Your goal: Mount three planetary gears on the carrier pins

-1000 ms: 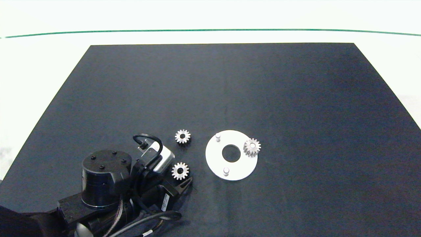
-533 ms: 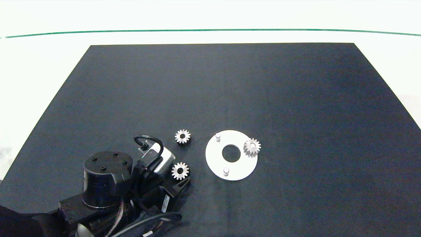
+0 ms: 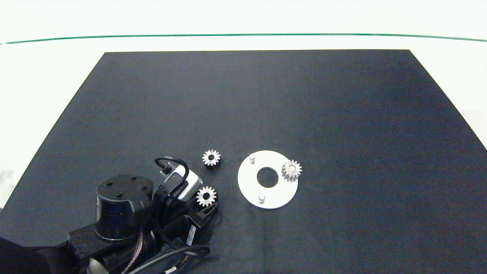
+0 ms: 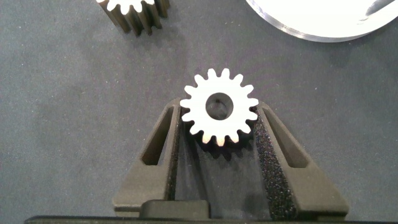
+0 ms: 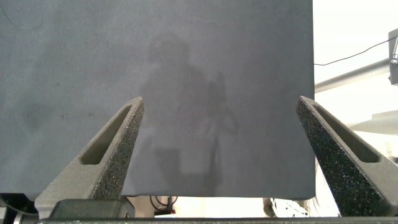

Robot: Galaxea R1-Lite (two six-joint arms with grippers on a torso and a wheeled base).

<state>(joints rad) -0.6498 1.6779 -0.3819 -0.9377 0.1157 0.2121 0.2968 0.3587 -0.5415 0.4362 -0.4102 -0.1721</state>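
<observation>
One planetary gear sits between the two fingers of my left gripper, which is shut on it at the mat's near left. A second gear lies loose on the mat just beyond it. The third gear sits on a pin at the right rim of the white disc. Two bare carrier pins stand on that disc. Only the right wrist view shows my right gripper, which hangs open over the mat's edge with nothing between its fingers.
Everything lies on a black mat on a white table, with a green line across the far side. The mat's edge runs close under the right gripper.
The left gripper's fingers have drawn in around the near gear. That gear has shifted slightly to the left. The disc and the other two gears have not moved.
</observation>
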